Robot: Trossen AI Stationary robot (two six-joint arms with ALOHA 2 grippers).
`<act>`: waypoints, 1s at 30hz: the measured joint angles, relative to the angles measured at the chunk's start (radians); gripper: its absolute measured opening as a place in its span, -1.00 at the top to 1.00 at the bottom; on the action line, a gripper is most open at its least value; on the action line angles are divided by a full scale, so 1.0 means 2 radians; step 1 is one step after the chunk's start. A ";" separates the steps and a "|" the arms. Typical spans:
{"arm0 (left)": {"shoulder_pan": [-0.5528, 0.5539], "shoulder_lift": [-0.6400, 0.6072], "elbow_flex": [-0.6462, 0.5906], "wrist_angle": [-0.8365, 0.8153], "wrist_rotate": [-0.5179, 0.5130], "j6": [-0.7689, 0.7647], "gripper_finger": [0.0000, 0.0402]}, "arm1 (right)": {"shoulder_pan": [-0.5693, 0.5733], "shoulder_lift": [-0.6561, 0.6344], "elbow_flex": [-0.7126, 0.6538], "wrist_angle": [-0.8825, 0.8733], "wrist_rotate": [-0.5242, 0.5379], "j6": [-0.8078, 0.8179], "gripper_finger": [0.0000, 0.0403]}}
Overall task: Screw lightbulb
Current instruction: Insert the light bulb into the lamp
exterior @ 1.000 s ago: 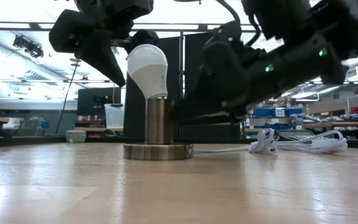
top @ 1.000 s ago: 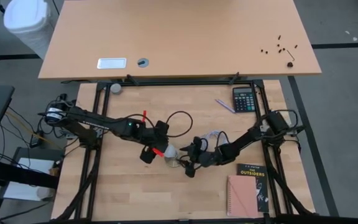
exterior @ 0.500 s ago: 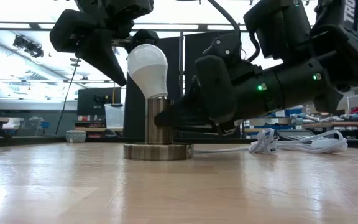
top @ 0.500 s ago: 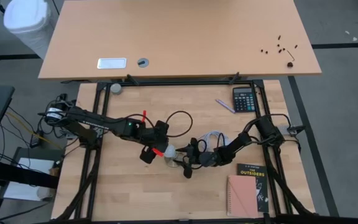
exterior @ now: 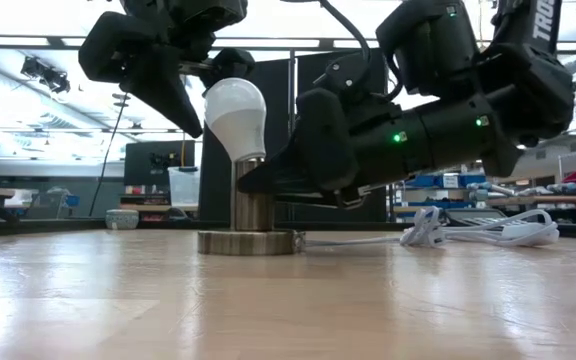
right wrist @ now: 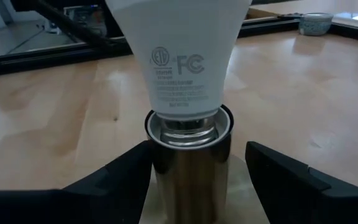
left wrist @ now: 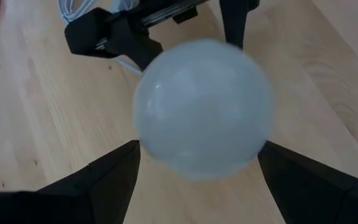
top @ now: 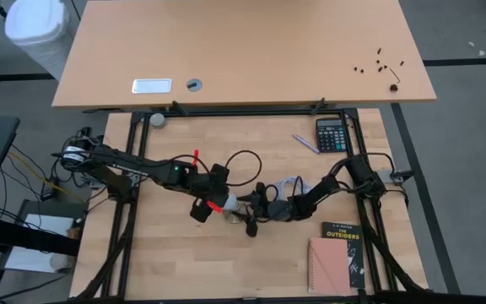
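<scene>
Your smooth white bulb sits in the shiny metal socket mid-surface, tilted; its threads partly show. Left pincer stands apart around the globe; right pincer straddles the socket, fingers apart

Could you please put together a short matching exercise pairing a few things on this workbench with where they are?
Things:
1. lightbulb
2. calculator
3. book
4. right gripper

Places:
A. far right part of the table
B. near right corner
C. on top of the metal socket
D. either side of the socket's stem

Pairs: 1-C, 2-A, 3-B, 4-D
</scene>
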 joint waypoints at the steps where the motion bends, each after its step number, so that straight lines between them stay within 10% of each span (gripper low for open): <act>1: 0.000 0.000 0.000 0.001 0.000 0.000 -0.65 | -0.002 0.000 0.000 0.000 0.000 -0.004 -0.33; 30: 0.001 0.000 0.000 0.013 -0.075 -0.013 -0.64 | -0.053 0.000 0.000 0.012 -0.060 -0.035 -0.28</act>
